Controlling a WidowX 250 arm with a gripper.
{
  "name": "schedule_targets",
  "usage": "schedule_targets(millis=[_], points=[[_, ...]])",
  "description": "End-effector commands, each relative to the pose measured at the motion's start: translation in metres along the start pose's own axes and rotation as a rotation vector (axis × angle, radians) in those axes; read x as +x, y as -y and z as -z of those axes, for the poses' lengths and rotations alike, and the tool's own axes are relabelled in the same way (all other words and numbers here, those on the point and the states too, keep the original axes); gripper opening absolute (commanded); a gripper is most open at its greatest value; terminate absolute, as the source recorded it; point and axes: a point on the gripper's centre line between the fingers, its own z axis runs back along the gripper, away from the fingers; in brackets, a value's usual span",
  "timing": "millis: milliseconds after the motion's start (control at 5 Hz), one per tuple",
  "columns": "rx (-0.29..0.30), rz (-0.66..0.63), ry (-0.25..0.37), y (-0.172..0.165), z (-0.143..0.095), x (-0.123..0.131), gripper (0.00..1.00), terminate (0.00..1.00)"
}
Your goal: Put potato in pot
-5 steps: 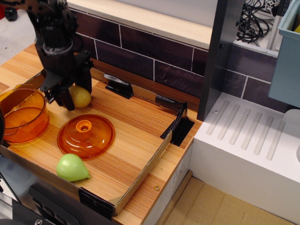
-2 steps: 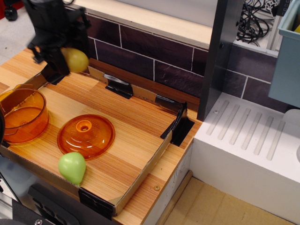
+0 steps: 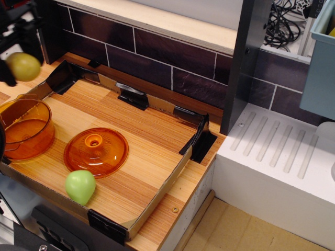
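Observation:
The yellow-olive potato [image 3: 22, 66] hangs in the air at the far left, held by my black gripper [image 3: 18, 60], which is mostly cut off by the left and top edges of the view. It is above and slightly behind the orange translucent pot [image 3: 23, 129], which stands open at the left end of the wooden tray. The pot looks empty. The gripper is shut on the potato.
The domed orange lid [image 3: 96, 151] with a centre knob lies flat in the tray next to the pot. A light green pear-shaped fruit [image 3: 80, 186] lies at the tray's front edge [image 3: 157, 198]. A dark tiled wall runs behind. A white drain board [image 3: 282, 157] is at the right.
The gripper has lifted the potato off the tray floor and carried it up and left, to above the pot. The green fruit rolled slightly earlier.

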Motion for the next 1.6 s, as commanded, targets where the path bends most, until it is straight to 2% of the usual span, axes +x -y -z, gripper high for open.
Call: schedule_targets(millis=[0,200,400,800,1000,1200,1400], points=[[0.079,0.028,0.075,-0.013,0.012,0.022,1.0,0.0],[0.083,0.05,0.099,-0.014,0.016,0.017,1.0,0.0],[0.089,0.047,0.098,-0.01,0.01,0.013,1.0,0.0],[0.081,0.093,0.019,0.02,-0.049,-0.012,1.0,0.0],[0.086,0.102,-0.003,0.035,-0.069,-0.017,1.0,0.0],[0.086,0.102,-0.003,0.035,-0.069,-0.017,1.0,0.0],[0.086,0.102,-0.003,0.035,-0.069,-0.017,1.0,1.0]])
